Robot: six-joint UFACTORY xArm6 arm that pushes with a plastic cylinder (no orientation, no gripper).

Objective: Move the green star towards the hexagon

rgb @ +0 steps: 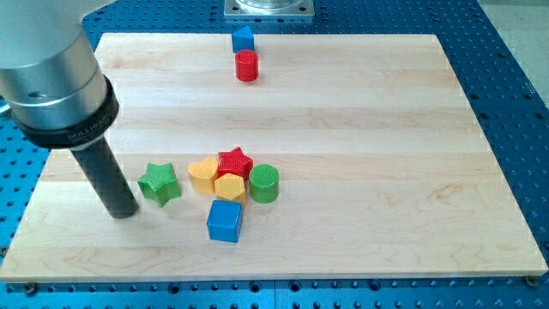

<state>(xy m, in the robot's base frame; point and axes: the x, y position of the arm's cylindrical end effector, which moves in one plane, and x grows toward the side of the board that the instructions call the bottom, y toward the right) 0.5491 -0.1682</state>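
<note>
The green star [159, 183] lies at the view's lower left on the wooden board [360, 129]. The yellow hexagon [230, 187] sits to its right in a tight cluster with a yellow heart [203, 172], a red star [234, 160] and a green cylinder [264, 183]. My tip [123, 213] rests on the board just left of the green star, a small gap apart from it. The star lies between the tip and the hexagon.
A blue cube [226, 221] lies just below the hexagon. A red cylinder [247, 65] and a blue block [243, 39] stand near the view's top edge. The arm's grey body [51, 77] fills the upper left.
</note>
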